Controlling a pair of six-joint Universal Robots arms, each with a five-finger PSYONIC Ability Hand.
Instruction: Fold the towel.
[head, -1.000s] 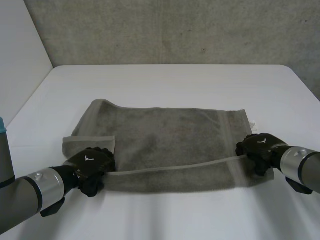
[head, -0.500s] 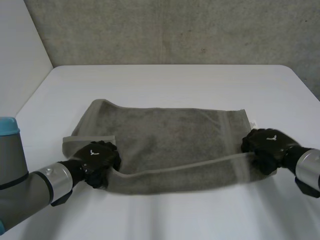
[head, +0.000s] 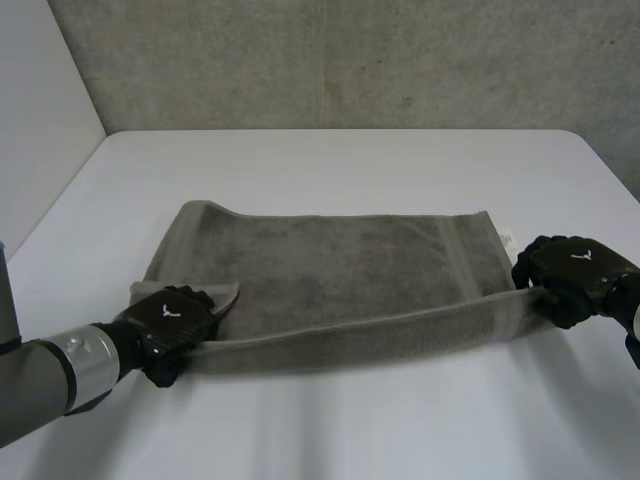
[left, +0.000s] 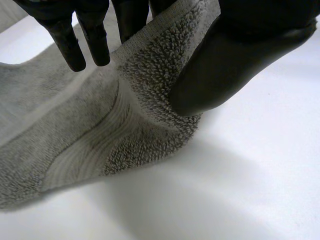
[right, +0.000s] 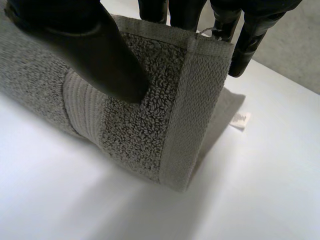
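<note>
white table (head: 330, 160) against a grey concrete wall (head: 350, 60).

item: towel (head: 340, 265), one, grey terry, spread wide across the near half of the table, with a woven band near each short end. the far part lies flat on the table. the near long edge is raised off the surface and drawn into a taut strip between the two hands. a small white label (head: 505, 241) lies on the table at the far right corner.

left hand (head: 170, 318): at the towel's near left corner. in the left wrist view the thumb (left: 225, 60) presses the cloth against the fingers (left: 82, 37), clamped on that corner. the cloth sags to the table beneath it.

right hand (head: 572, 272): at the near right corner. in the right wrist view its thumb sits on the pile with the fingers behind the hem, pinching the towel. the corner hangs doubled over, close to the table.

left arm (head: 60, 370): grey, entering from the near left.
</note>
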